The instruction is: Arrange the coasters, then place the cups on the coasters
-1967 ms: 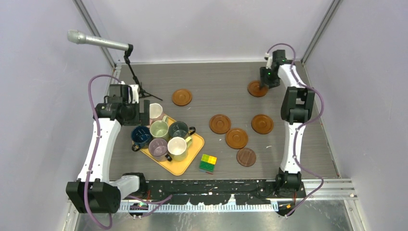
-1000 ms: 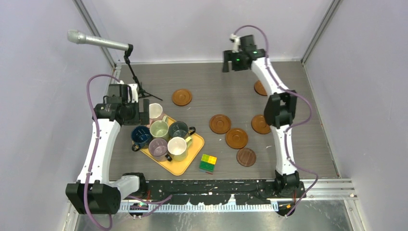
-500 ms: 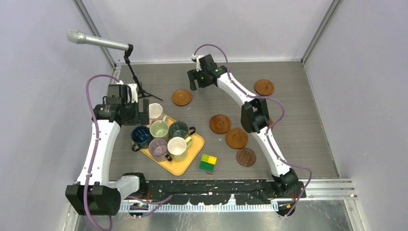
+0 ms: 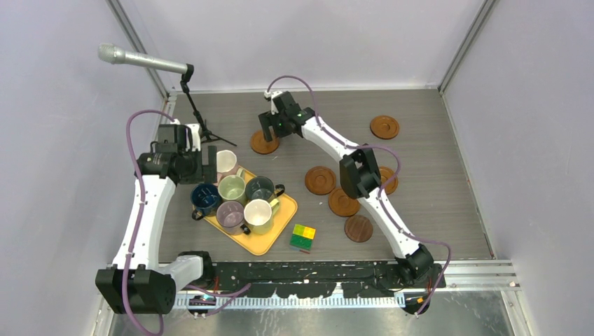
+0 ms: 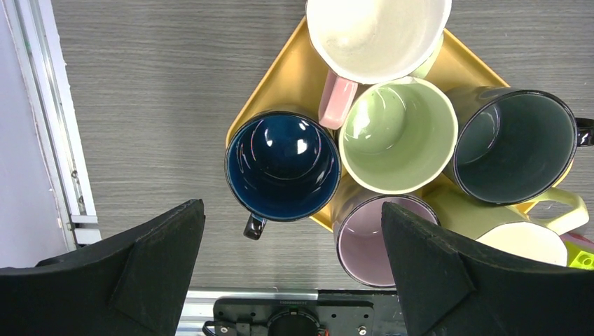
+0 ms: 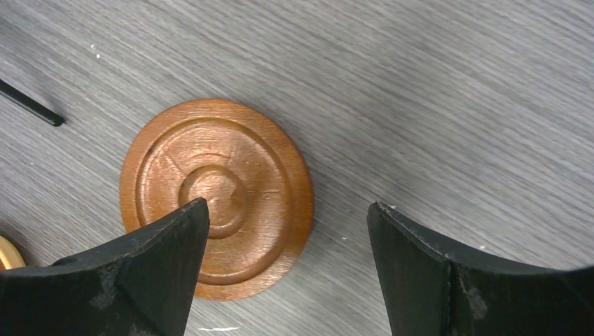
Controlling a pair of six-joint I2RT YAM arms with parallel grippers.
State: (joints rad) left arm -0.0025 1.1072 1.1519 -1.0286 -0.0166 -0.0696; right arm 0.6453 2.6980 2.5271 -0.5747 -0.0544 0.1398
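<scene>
Six cups crowd the orange tray (image 4: 277,227): white-pink (image 5: 378,31), light green (image 5: 398,134), dark grey-green (image 5: 515,145), dark blue (image 5: 282,166), mauve (image 5: 371,241) and cream (image 5: 529,241). My left gripper (image 4: 203,168) (image 5: 291,210) hangs open above the dark blue cup, holding nothing. My right gripper (image 4: 269,133) (image 6: 287,204) is open low over the back-left coaster (image 4: 265,144) (image 6: 231,161), whose right edge lies between the fingers. Other coasters lie at the back right (image 4: 384,127) and mid-table (image 4: 320,180), (image 4: 342,204), (image 4: 387,180), the darker one (image 4: 358,228) nearest. The right arm covers part of two.
A microphone (image 4: 143,61) on a black stand (image 4: 203,126) leans over the back left corner; one stand leg (image 6: 28,105) lies near the back-left coaster. A yellow-green block (image 4: 302,237) sits right of the tray. Enclosure walls ring the table.
The right arm has swung left from the back-right coaster, across the back of the table, and dropped over the back-left coaster with its jaws wide. The left arm has not moved.
</scene>
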